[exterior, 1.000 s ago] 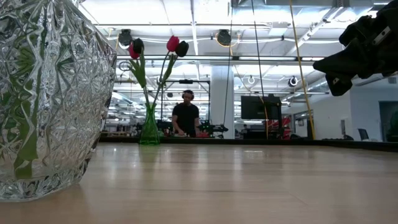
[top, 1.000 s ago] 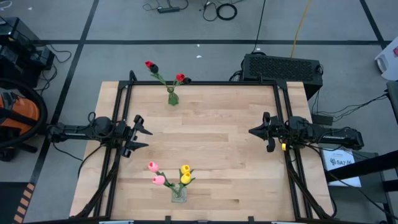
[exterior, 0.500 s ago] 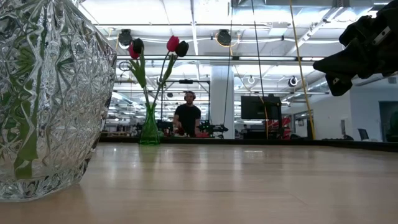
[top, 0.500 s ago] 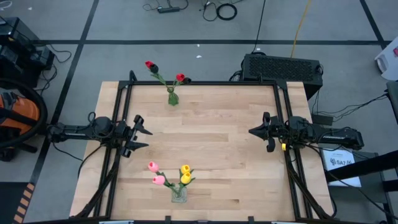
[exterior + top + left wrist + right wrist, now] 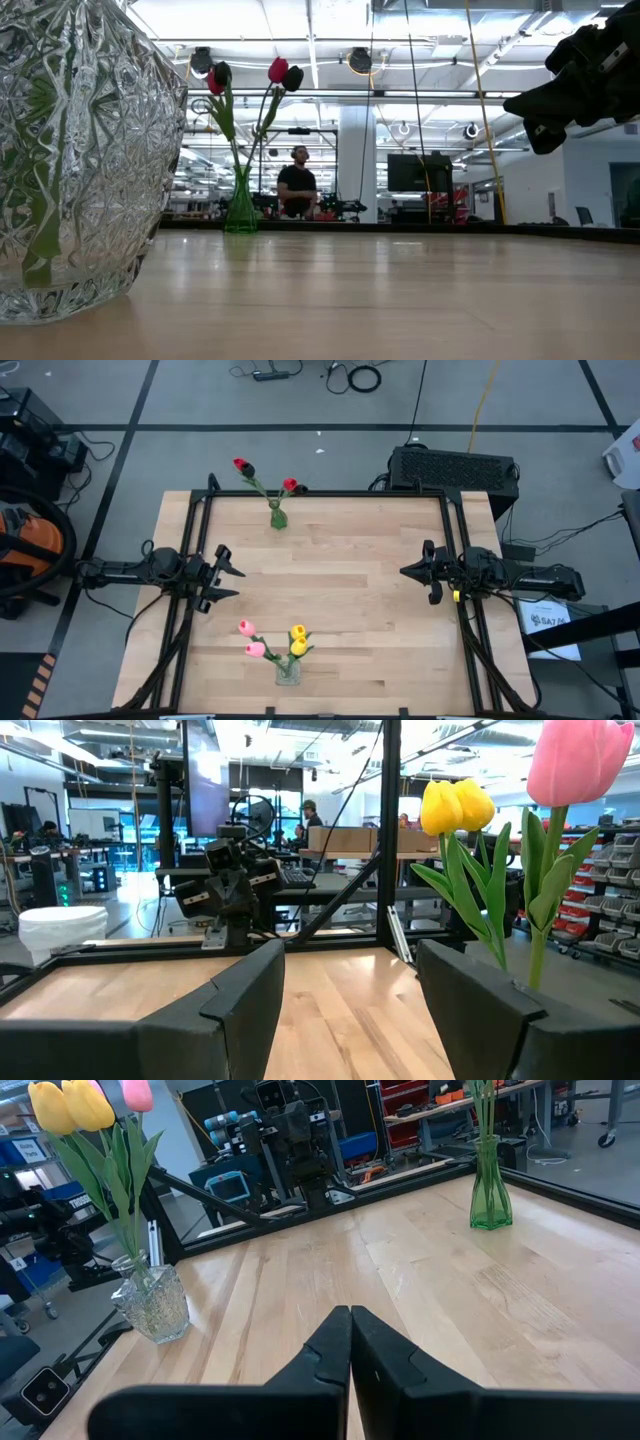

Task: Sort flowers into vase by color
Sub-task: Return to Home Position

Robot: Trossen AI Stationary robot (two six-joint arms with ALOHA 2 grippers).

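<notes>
Left tool (image 5: 238, 582) parked at 9 o'clock side of desk (image 5: 340, 610), fingers spread wide, nothing held. Right tool (image 5: 404, 571) parked at 3 o'clock side, raised off the desk, fingers pressed together, nothing between them. Green vase (image 5: 277, 517) upright at 12 o'clock edge, holding red and dark flowers (image 5: 289, 485), heads leaning out toward 11 and 1 o'clock. Clear vase (image 5: 288, 672) upright at 6 o'clock edge, holding pink flowers (image 5: 246, 627) and yellow flowers (image 5: 297, 633). Both tools well apart from both vases. Person (image 5: 296, 186) standing in room far behind desk.
</notes>
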